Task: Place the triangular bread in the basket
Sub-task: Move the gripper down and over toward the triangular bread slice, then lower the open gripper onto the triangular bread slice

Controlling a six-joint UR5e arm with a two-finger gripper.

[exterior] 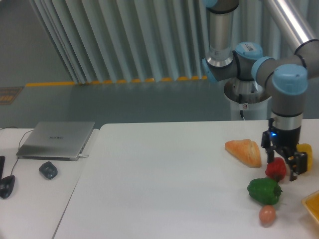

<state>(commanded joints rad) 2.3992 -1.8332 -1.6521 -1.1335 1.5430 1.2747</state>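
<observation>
Tabletop (164, 179), white and matte, fills the lower part of the view; behind it runs a grey floor with a yellow-orange stripe and a wall of pale vertical slats. On a separate white surface to the left lie a closed silver laptop (56, 140) and a small dark mouse (48, 170).

Toward the right side of the table lies the triangular bread (244, 152), flat on the surface, its long axis running from upper left to lower right, with the narrower rounded end pointing left and the broader end toward the arm. Just beside it to the right the gripper (283, 167) hangs straight down, jaws apart; whether the fingers touch the red pepper (275, 169) cannot be told. A yellow pepper (305, 153) shows behind the gripper. A green pepper (264, 190) sits in front, with a small brownish egg-shaped item (267, 214) nearer the table edge. Only a corner of the basket (312, 204) shows at the lower right, well apart from the bread.
</observation>
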